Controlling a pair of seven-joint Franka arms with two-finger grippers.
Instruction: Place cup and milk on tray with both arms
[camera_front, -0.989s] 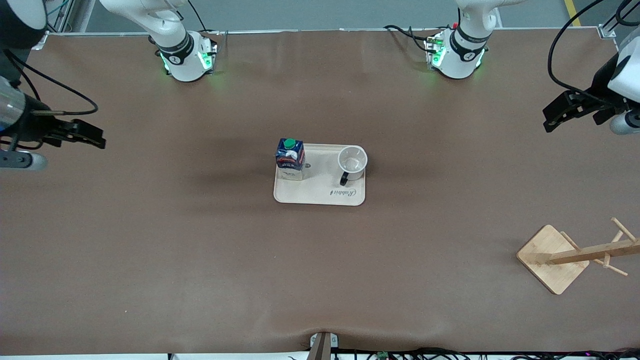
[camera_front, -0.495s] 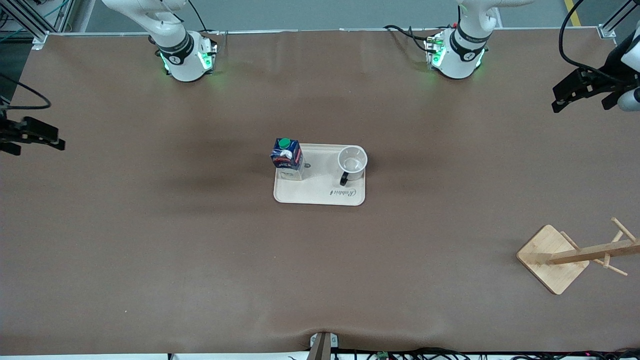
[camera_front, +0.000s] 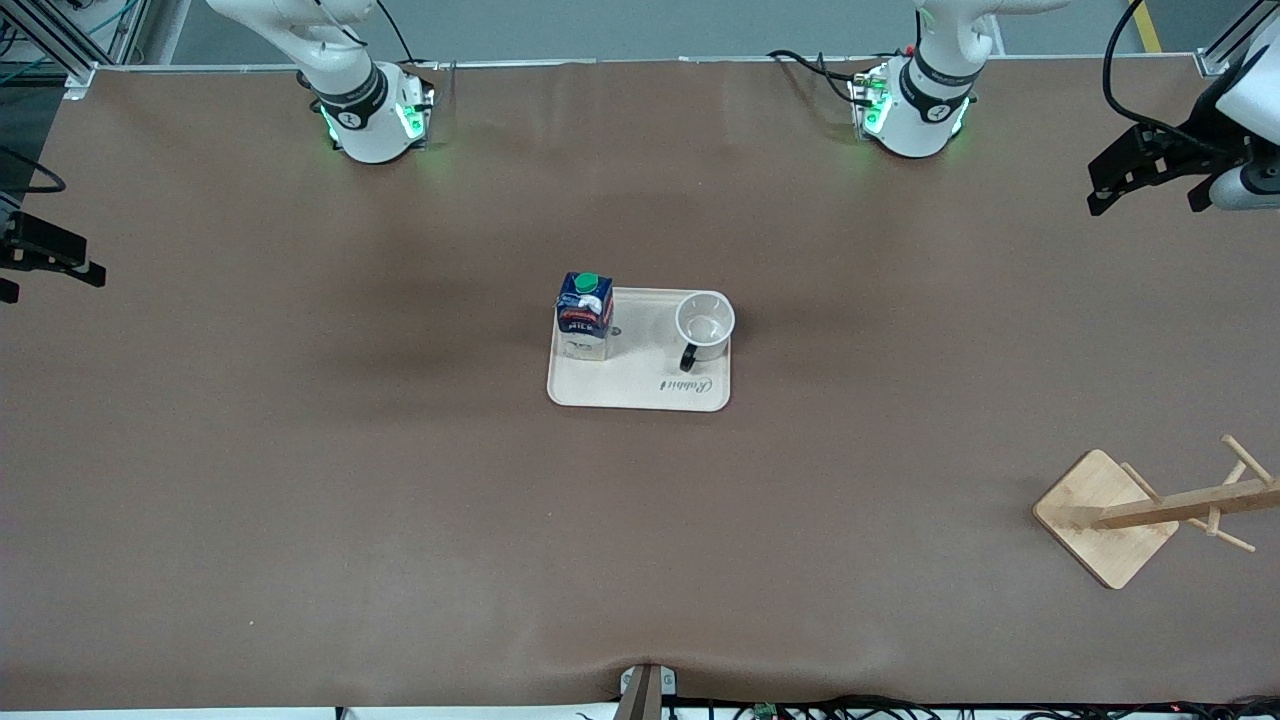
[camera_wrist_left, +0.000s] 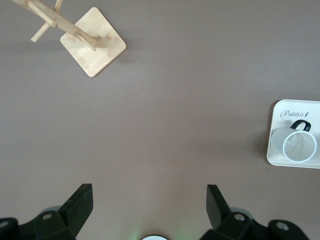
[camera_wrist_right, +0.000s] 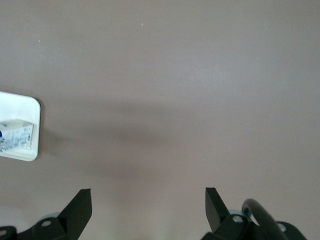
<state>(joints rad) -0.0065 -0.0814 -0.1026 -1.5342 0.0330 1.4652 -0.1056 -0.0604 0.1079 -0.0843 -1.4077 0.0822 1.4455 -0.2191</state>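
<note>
The cream tray (camera_front: 640, 385) lies at the middle of the table. The blue milk carton (camera_front: 584, 313) with its green cap stands upright on the tray's corner toward the right arm's end. The white cup (camera_front: 704, 324) with its black handle stands upright on the tray's corner toward the left arm's end. In the left wrist view the cup (camera_wrist_left: 299, 146) and tray (camera_wrist_left: 277, 130) show at the edge. In the right wrist view a tray corner (camera_wrist_right: 22, 107) with the carton's lower part (camera_wrist_right: 14, 134) shows. My left gripper (camera_front: 1105, 188) (camera_wrist_left: 149, 200) is open and empty over the table's left-arm end. My right gripper (camera_front: 80, 262) (camera_wrist_right: 148, 202) is open and empty over the right-arm end.
A wooden rack with pegs on a square base (camera_front: 1105, 517) stands upright near the table's front corner at the left arm's end; it also shows in the left wrist view (camera_wrist_left: 93, 48). The two arm bases (camera_front: 372, 118) (camera_front: 912, 112) glow green along the table's back edge.
The right gripper has pulled away from the tray toward its end of the table, and the left has moved slightly toward the back edge. The milk carton wobbled, tilting half a second ago, and stands upright now. The cup has not moved.
</note>
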